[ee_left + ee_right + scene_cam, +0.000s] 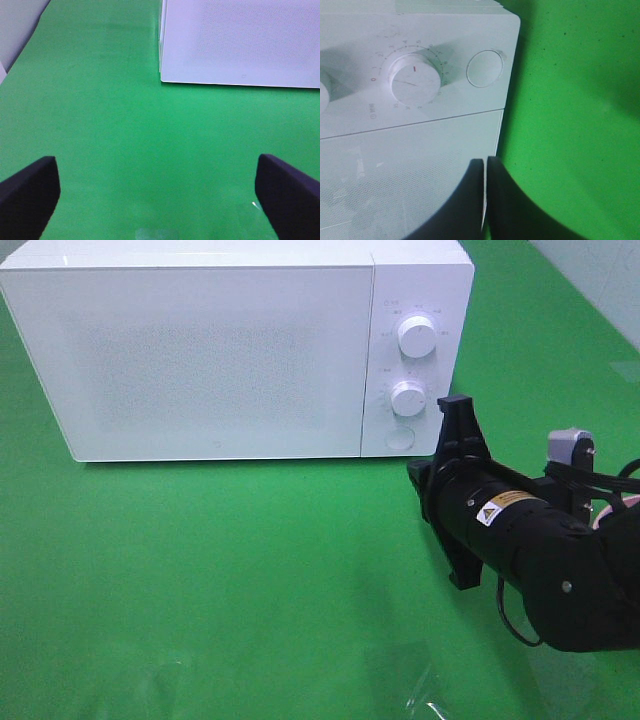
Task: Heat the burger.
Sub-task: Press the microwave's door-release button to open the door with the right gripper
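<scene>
Far left, seen only from its own wrist camera: left claw (160, 197) released, black fingers (30, 195) spread wide above flat green tabletop (250, 570), gripping nothing. Left to centre: white box-shaped microwave oven (420, 280) standing on the green, frosted speckled door (210, 365) shut. On control panel at oven's right end: upper white round knob (417, 336), lower white round knob (408, 398), flat white round button (401, 436) beneath. Right: black right arm (540, 550) reaching in toward oven's lower front right corner. Right claw (485, 167) clenched, fingers pressed together, grasping nothing, near the button; touching oven or not, cannot tell. Burger: not visible in any view, location cannot be told.
</scene>
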Controlling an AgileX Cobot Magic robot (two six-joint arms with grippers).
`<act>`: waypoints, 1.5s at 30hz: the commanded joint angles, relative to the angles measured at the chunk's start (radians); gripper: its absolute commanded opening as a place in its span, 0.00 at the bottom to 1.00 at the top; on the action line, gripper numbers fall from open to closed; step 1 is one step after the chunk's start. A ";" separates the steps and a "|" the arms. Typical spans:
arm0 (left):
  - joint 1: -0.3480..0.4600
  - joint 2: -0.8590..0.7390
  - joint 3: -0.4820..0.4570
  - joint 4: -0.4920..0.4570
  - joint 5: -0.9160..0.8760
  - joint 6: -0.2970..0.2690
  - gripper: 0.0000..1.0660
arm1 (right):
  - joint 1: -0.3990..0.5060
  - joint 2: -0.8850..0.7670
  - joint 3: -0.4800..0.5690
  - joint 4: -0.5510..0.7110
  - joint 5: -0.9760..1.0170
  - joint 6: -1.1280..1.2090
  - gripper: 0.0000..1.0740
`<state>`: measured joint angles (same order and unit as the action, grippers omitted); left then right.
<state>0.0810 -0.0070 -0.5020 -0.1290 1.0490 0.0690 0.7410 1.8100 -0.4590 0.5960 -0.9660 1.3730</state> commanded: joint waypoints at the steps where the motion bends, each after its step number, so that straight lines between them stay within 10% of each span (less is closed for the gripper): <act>1: -0.004 -0.020 0.004 -0.004 -0.009 0.000 0.93 | -0.006 0.038 -0.041 0.011 -0.009 0.004 0.00; 45: -0.004 -0.020 0.004 -0.004 -0.009 0.001 0.93 | -0.193 0.303 -0.379 0.010 0.124 -0.005 0.00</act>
<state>0.0810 -0.0070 -0.5020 -0.1290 1.0490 0.0690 0.5500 2.1130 -0.8280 0.6210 -0.8500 1.3740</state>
